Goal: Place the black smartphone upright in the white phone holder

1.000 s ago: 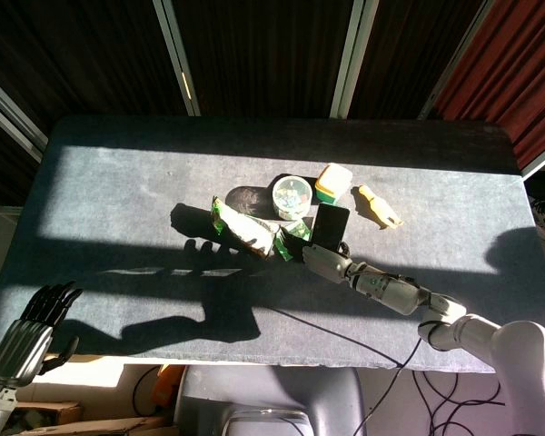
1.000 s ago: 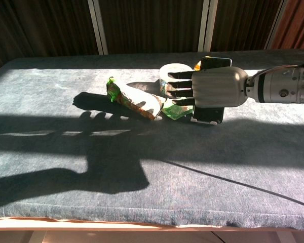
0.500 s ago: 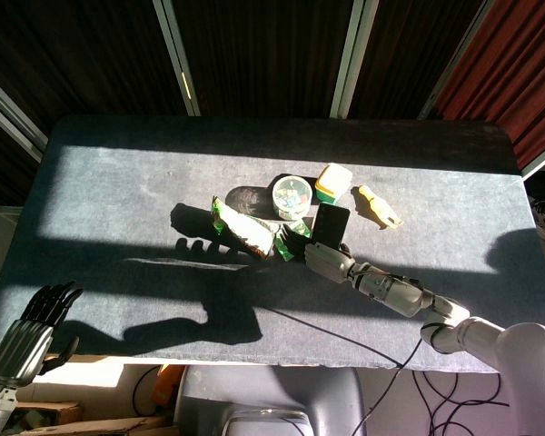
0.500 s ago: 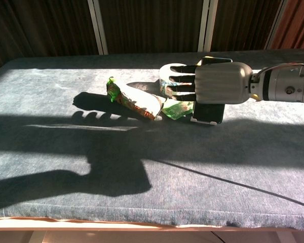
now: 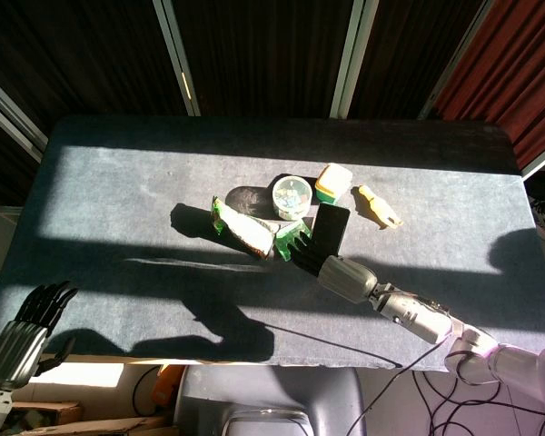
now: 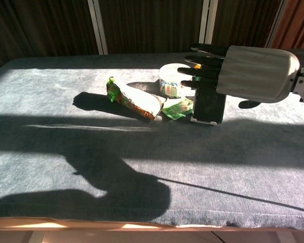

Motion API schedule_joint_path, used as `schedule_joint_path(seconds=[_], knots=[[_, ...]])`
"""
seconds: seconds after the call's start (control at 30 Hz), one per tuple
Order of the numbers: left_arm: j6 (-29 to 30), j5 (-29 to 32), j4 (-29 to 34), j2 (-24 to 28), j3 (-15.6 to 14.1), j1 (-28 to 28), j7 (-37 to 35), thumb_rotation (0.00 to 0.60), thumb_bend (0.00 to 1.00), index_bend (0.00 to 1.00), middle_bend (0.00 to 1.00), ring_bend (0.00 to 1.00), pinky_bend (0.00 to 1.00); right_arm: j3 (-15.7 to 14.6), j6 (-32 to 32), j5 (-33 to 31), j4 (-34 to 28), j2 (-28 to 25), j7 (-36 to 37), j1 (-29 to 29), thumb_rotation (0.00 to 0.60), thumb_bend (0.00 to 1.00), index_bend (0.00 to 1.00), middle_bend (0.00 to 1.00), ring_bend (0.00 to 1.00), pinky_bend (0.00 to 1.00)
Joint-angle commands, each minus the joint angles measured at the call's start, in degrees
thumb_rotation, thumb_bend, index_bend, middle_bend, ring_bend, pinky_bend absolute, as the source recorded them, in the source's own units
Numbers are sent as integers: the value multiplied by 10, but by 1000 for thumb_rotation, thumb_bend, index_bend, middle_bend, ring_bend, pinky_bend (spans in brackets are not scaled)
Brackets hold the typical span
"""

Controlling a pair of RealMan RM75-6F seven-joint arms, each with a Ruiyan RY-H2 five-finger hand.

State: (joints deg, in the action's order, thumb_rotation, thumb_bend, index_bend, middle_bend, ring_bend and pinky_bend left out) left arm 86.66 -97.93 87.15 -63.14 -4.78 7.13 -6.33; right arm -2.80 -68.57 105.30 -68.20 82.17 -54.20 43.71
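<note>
Right robot hand [image 6: 243,73] hovers just in front of the black smartphone [image 6: 210,106], above the desk [image 5: 118,191], with its fingers spread and nothing in them; it is released. The left robot hand [image 5: 23,331] hangs by the desk's near left corner, far from the smartphone; its fingers look loosely apart and empty.

The smartphone stands upright and leans a little back in the white phone holder [image 6: 203,121], of which only the small front lip shows under the lower edge. A green packet [image 6: 177,108] lies just left of the smartphone, and a long snack bag [image 6: 134,101] lies further left. A round clear cup [image 5: 292,194] and a yellow-green sponge [image 5: 333,182] are behind the smartphone, and a small wooden piece [image 5: 379,206] is to its right.

I judge the smartphone as stiff, flat and rather slippery, with a glass face that can break. It is best held by its two long side edges, near the middle, so that it does not tip out of the light holder.
</note>
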Motion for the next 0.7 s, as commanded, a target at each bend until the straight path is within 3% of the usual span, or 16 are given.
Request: schedule_joint_path(seconds=[0.03,0.17,0.27,0.4,0.53,0.7], knots=[[9,2,-3,-1,4,-4,-3,600,402,0,0,0,0,-23,-167,-23,-108,-27,55,-137,600,178,0,6,0,21],[23,-1,-5,-5,8,-7,-4,600,400,0,0,0,0,-45,-280,-70,-186,-36,103,-254,600,177,0,0,0,21],[28,0,-6,-8,10,-10,0,600,402,0,0,0,0,-61,-327,-115,-233,-56,233,-321,600,176,0,0,0,16],[28,1,-6,-10,11,-11,6,600,401,0,0,0,0,-45,-342,-159,-187,-56,372,-359,600,176,0,0,0,22],[24,8,-3,-12,14,-12,14,600,401,0,0,0,0,-17,-321,-216,-155,-45,414,-380,600,176,0,0,0,10],[15,23,1,-14,18,-13,26,600,401,0,0,0,0,-9,-278,-229,-108,-32,437,-383,600,176,0,0,0,0]])
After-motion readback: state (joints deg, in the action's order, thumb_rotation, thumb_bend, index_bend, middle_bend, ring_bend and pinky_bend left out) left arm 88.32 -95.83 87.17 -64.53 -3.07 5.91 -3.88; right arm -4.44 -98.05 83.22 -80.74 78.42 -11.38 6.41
